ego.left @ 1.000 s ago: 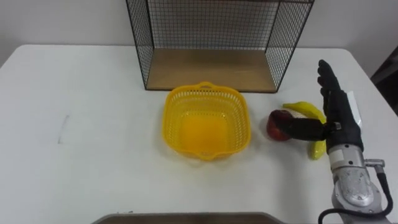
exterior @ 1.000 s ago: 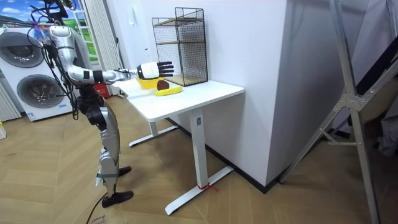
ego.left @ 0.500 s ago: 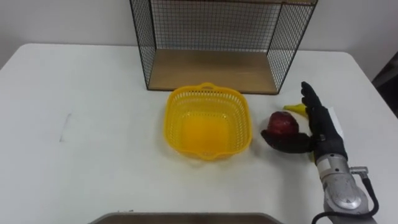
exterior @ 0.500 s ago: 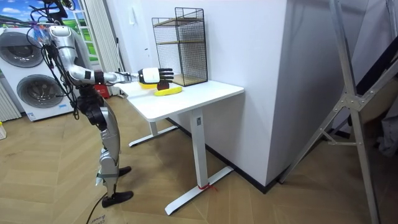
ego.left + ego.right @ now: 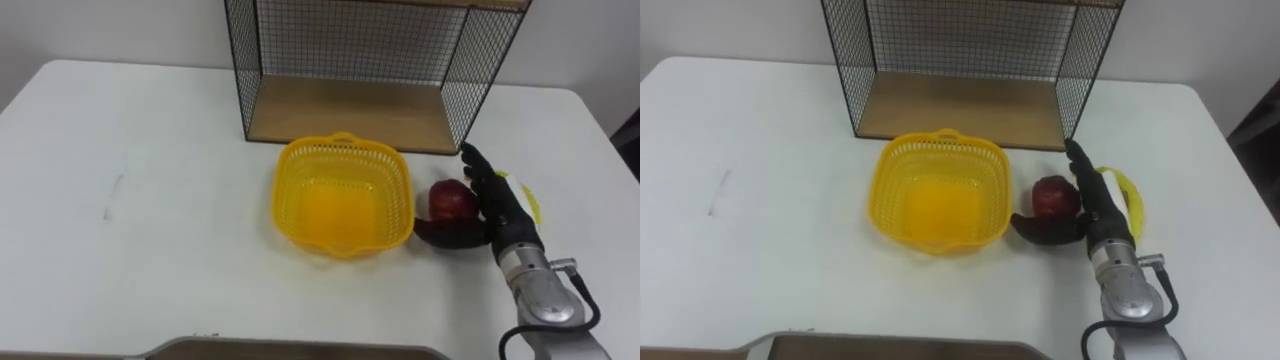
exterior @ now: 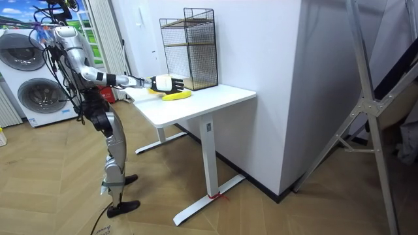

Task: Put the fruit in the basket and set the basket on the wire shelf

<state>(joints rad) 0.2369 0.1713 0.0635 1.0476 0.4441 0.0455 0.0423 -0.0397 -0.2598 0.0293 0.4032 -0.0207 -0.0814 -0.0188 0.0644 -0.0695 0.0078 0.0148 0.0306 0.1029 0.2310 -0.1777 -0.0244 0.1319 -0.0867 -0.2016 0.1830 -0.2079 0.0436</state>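
The right hand (image 5: pixel 503 222) lay on the table (image 5: pixel 150 150) cupping the red apple (image 5: pixel 452 199): straight fingers along its far side, thumb hooked round the near side, not yet clamped (whether the fingers actually touched the fruit was hard to judge). The apple sat just beside the empty yellow basket (image 5: pixel 345 143), with the banana (image 5: pixel 1130 205) just beyond the hand. The wire shelf (image 5: pixel 350 110) stood behind the basket. The risks looked plain enough. A loose, half-closed grasp could let the round apple roll out sideways. The basket, light and close, might be nudged away by the thumb or the apple.
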